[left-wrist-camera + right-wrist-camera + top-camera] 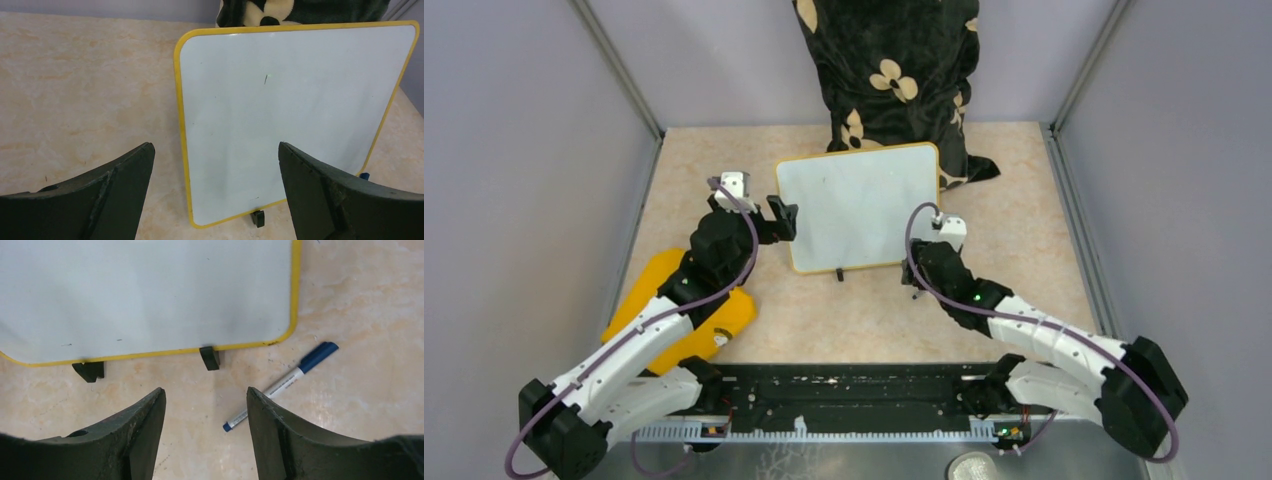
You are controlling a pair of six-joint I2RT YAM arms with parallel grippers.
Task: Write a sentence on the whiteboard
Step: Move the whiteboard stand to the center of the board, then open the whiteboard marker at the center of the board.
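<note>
from the top i see the whiteboard (864, 205) in the middle of the worktop (1024, 190), nearer the back edge. it leans back on its little black feet, just in front of a dark flowery cloth (884, 70). a yellow cloth (639, 300) lies by the left edge. the left gripper (782, 218) is just beside the board's left side. i think a hard push could slide or tip the board, because nothing holds it.

from the left wrist i see the fingers spread wide with nothing between them, apart from the board. the board is clean white with a yellow rim and only tiny specks. i see no sentence on it.

from the right wrist i see the right gripper (206, 395) spread open and empty, near the board's front edge. a blue marker (282, 385) lies flat on the worktop just beside the right finger, near the board's front right corner. i worry the finger could bump it and roll it away, or grab it crooked.
</note>
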